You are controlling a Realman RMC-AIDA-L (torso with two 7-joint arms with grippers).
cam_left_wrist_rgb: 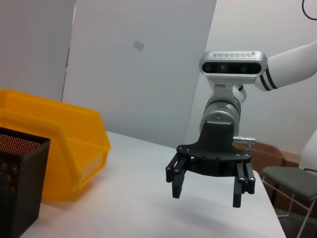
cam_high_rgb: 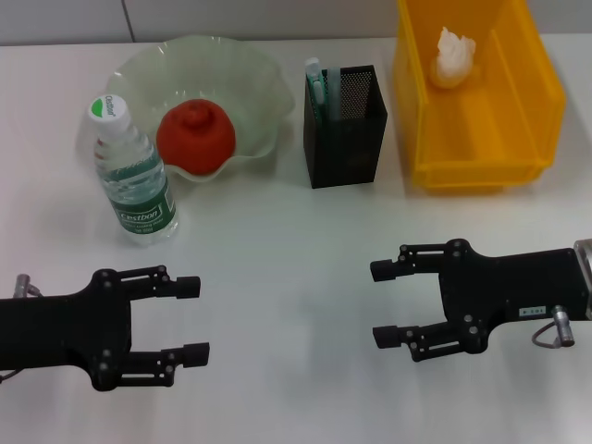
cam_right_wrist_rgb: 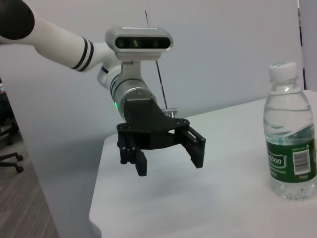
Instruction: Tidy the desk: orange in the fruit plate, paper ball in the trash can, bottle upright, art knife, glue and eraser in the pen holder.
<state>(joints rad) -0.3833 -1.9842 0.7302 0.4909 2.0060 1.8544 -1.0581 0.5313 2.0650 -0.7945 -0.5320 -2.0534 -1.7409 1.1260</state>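
Head view: orange (cam_high_rgb: 195,139) in the fruit plate (cam_high_rgb: 256,85), bottle (cam_high_rgb: 132,172) upright at left, paper ball (cam_high_rgb: 455,56) in the trash can (cam_high_rgb: 532,88), art knife (cam_high_rgb: 315,85) in the pen holder (cam_high_rgb: 345,125). Left gripper (cam_high_rgb: 191,319) and right gripper (cam_high_rgb: 391,302) hover near, jaws wide, empty.

Left wrist view: right gripper (cam_left_wrist_rgb: 206,191) above the counter (cam_left_wrist_rgb: 133,198).

Right wrist view: left gripper (cam_right_wrist_rgb: 167,159) near the bottle (cam_right_wrist_rgb: 290,133); a careless swing could topple it.

Light fell bright and even from above. Soft faint shadows lay under the bottle (cam_high_rgb: 134,176) and pen holder (cam_high_rgb: 345,125). The table (cam_high_rgb: 277,277) looked washed-out, nothing blurred
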